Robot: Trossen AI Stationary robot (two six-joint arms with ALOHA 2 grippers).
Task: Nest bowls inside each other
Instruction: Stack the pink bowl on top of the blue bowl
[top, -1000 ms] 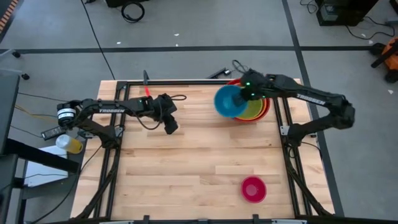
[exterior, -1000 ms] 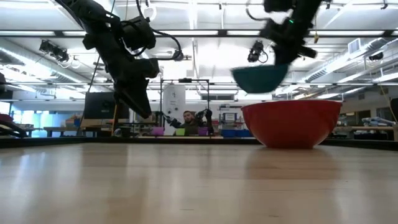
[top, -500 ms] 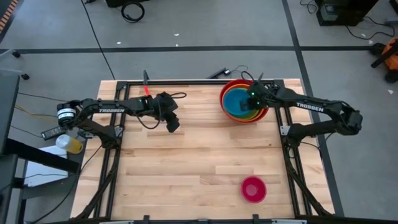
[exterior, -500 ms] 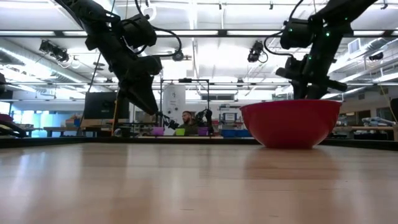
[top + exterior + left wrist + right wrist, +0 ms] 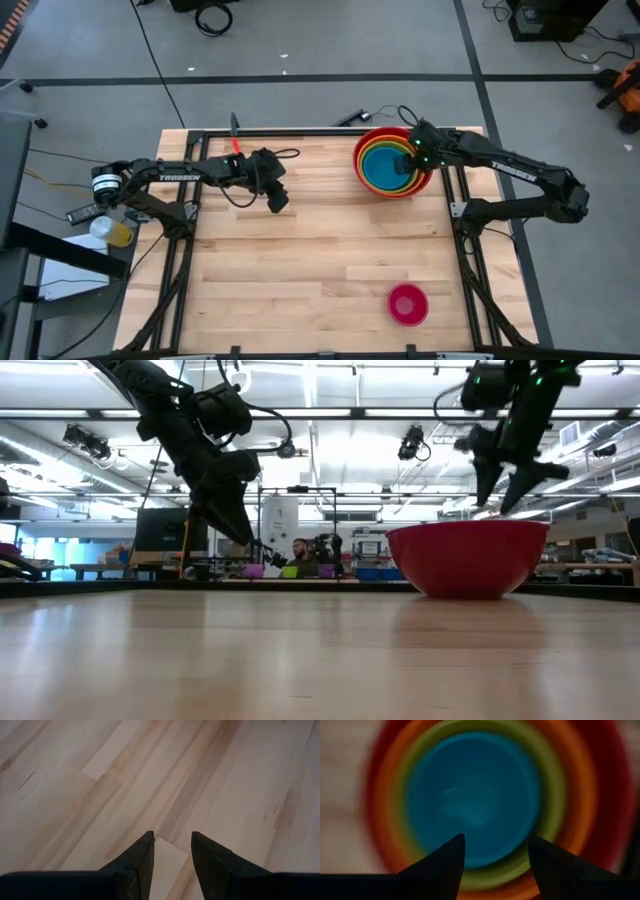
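At the table's far right stands the red bowl (image 5: 392, 162), with the orange bowl (image 5: 582, 780), the lime green bowl (image 5: 551, 815) and the blue bowl (image 5: 387, 165) nested inside it, one in the other. My right gripper (image 5: 506, 498) hangs open just above the stack's right rim, touching nothing. The magenta pink bowl (image 5: 408, 304) sits by itself on its base near the table's front edge, right of the middle. My left gripper (image 5: 279, 203) hovers open over bare wood at the far left of the middle, with nothing between its fingers.
A black metal frame (image 5: 300, 131) borders the wooden table top (image 5: 300, 260). Wide bare wood lies between the bowl stack and the pink bowl and across the table's middle and left. In the low view a person (image 5: 303, 555) sits in the room far behind the table.
My right gripper has carried the blue bowl toward the right and down into the lime green bowl, opened and let it go, then risen a little over the stack's right rim. The blue bowl now rests nested in the stack.
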